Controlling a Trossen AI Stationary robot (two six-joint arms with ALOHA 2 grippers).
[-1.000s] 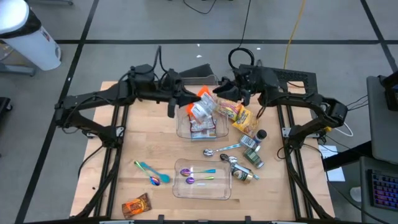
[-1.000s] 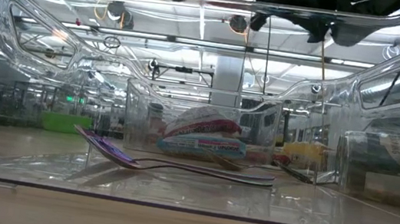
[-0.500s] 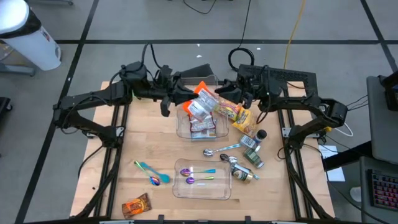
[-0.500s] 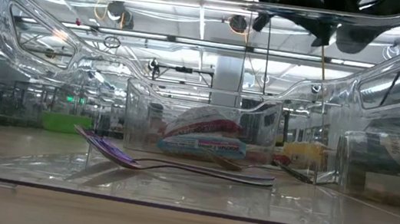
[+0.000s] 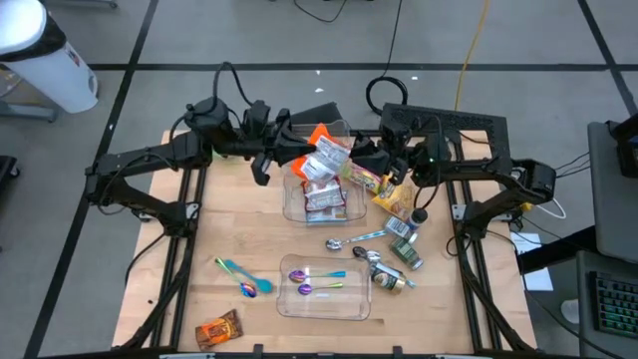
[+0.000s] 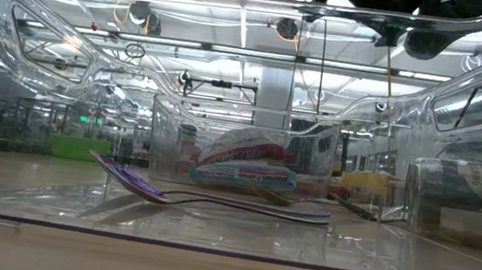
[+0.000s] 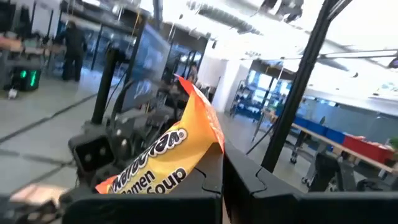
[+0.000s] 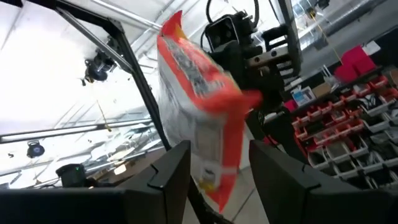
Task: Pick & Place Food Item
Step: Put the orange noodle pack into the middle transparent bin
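The wooden table [image 5: 239, 229] fills the frame's centre on a grey floor crossed by dark lines. At upper centre the left gripper [image 5: 295, 152] pinches an orange soup packet [image 5: 321, 150] tight, above the far clear bin [image 5: 344, 211]. The right gripper [image 5: 361, 158], just right of it, is partly open around the packet's other end. A near bin [image 5: 324, 310] holds spoons [image 5: 317, 282]; a snack [image 5: 219, 329] lies lower left.

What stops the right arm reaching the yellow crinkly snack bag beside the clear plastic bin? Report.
Likely nothing, so yes: the yellow snack bag lies on the table close by the right gripper, nothing piled on it.
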